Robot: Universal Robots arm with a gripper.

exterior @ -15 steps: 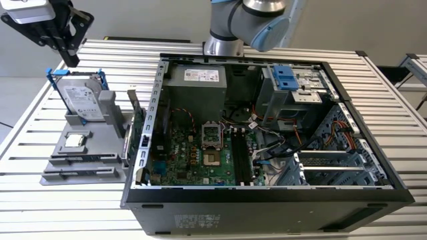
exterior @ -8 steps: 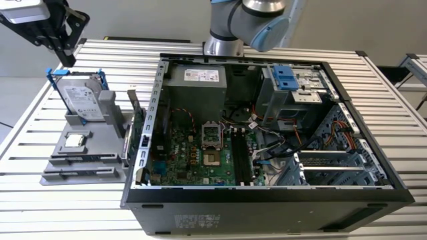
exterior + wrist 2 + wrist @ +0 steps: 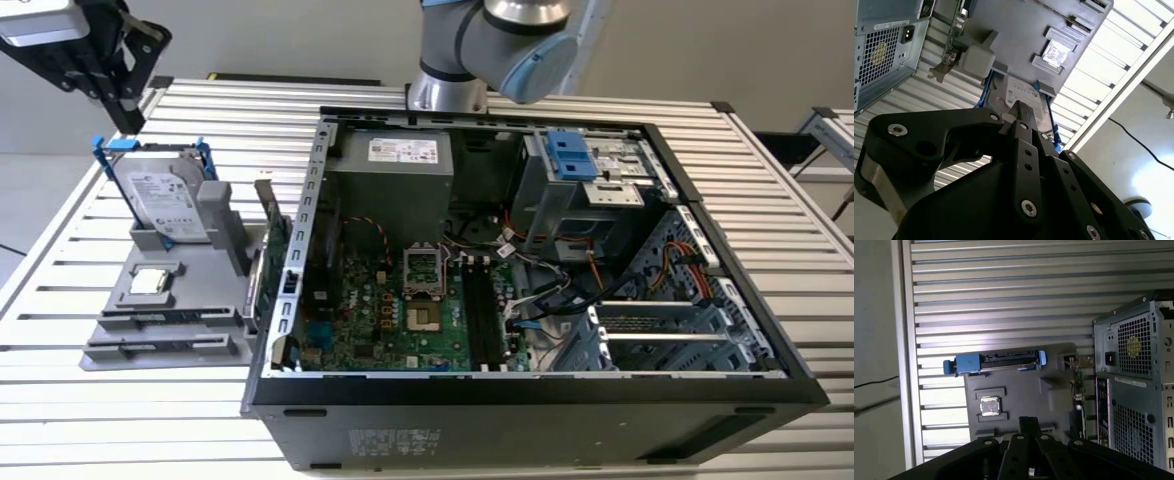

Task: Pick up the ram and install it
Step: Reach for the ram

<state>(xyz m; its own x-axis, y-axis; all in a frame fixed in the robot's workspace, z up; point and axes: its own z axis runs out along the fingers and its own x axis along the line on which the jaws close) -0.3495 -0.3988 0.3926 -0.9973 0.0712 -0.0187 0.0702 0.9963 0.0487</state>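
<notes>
Ram (image 3: 160, 320): long, thin stick, set on edge in 1 of 2 long slots of the grey tray (image 3: 200, 345), just beside the processor chip (image 3: 150, 283). Visible as a narrow dark strip; board colour and chips not discernible. Tray on the slatted counter (image 3: 54, 400), at the exterior view's left of the open computer case (image 3: 534, 420). Gripper (image 3: 131, 122): raised above the tray, near the blue-framed hard drive (image 3: 167, 195), well apart from the ram; fingers closed together, nothing held.
</notes>
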